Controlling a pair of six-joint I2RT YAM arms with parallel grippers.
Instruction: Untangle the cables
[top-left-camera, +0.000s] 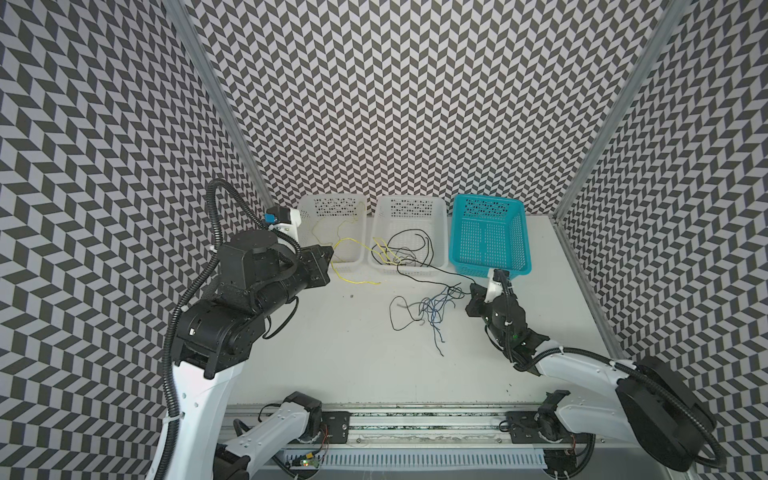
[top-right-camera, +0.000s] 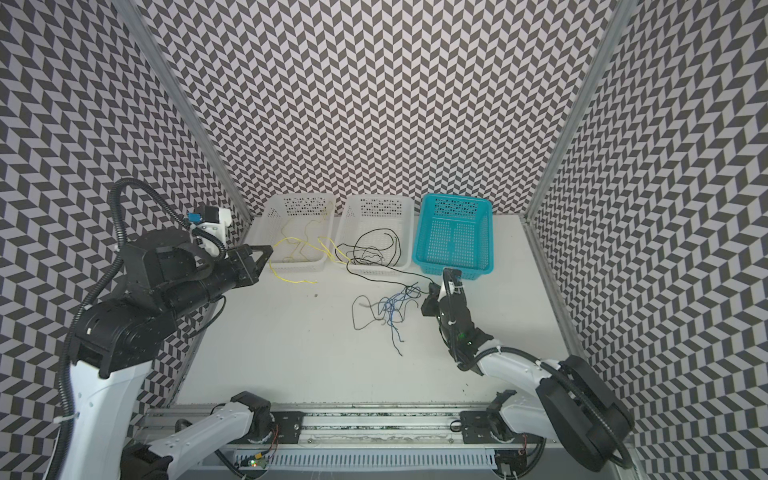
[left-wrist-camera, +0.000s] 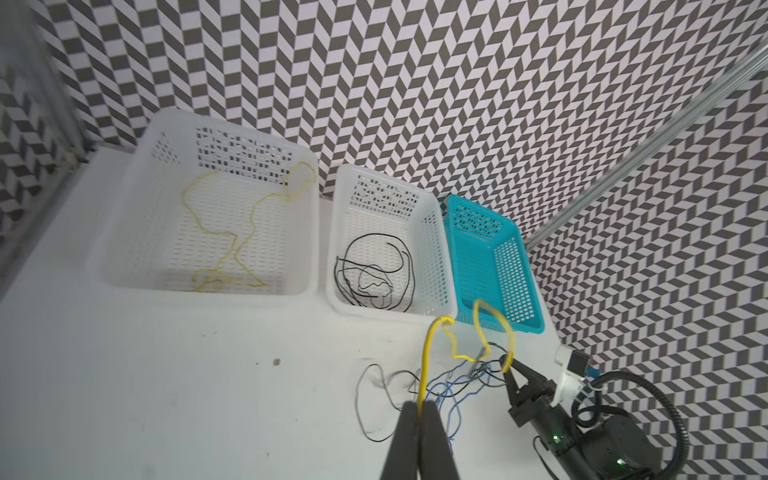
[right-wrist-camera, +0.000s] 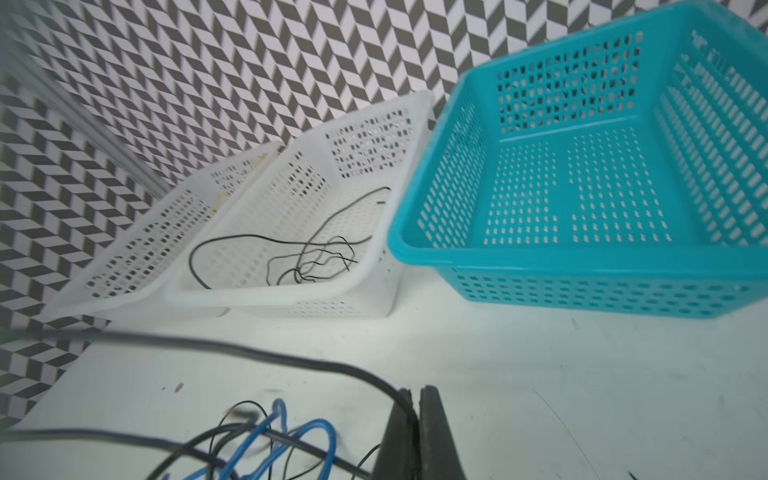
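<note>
My left gripper (top-left-camera: 332, 252) (left-wrist-camera: 420, 405) is shut on a yellow cable (left-wrist-camera: 424, 361), held above the table in front of the left white basket. The cable loops toward the middle basket and trails onto the table. At the right, low over the table near the teal basket's front corner, my right gripper (top-left-camera: 472, 287) (right-wrist-camera: 415, 392) is shut on a black cable (right-wrist-camera: 291, 359) that runs off toward the middle basket. Between the grippers a tangle of blue and black cables (top-left-camera: 434, 309) (top-right-camera: 390, 309) lies on the table.
Three baskets stand in a row at the back wall. The left white basket (top-left-camera: 307, 212) holds a yellow cable, the middle white basket (top-left-camera: 384, 210) holds black cables, and the teal basket (top-left-camera: 519, 232) has nothing in it. Patterned walls close in both sides.
</note>
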